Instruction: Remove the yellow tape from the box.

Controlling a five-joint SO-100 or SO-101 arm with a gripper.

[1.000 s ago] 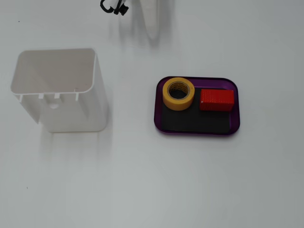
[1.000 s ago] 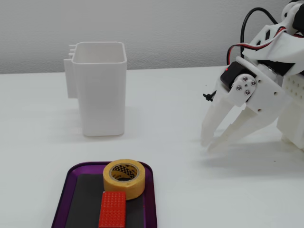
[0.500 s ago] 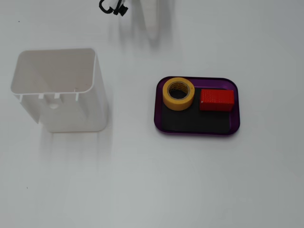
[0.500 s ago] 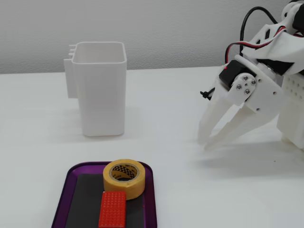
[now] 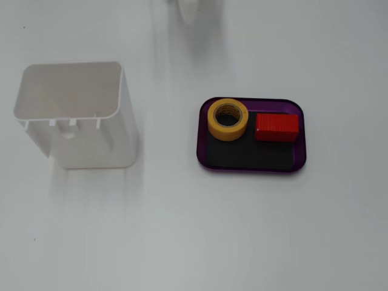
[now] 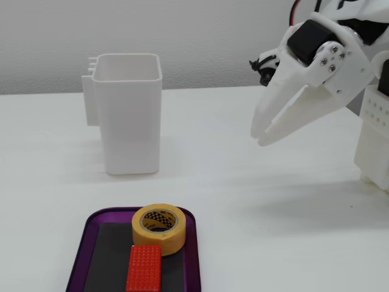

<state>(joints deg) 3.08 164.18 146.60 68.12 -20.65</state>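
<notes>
The yellow tape (image 5: pixel 228 119) lies flat in the purple box (image 5: pixel 300 154), at its left end in a fixed view, next to a red block (image 5: pixel 276 127). In the other fixed view the tape (image 6: pixel 159 227) sits at the far end of the box (image 6: pixel 82 252), close to the red block (image 6: pixel 144 269). My white gripper (image 6: pixel 259 137) hangs in the air well to the right of and above the box, pointing down-left, its fingertips together and empty. A white part of the arm (image 5: pixel 189 8) shows blurred at the top edge.
A taller white plastic bin (image 5: pixel 76 112) stands to the left of the box; in the other fixed view it (image 6: pixel 127 121) stands behind the box. The arm's white base (image 6: pixel 375 134) is at the right edge.
</notes>
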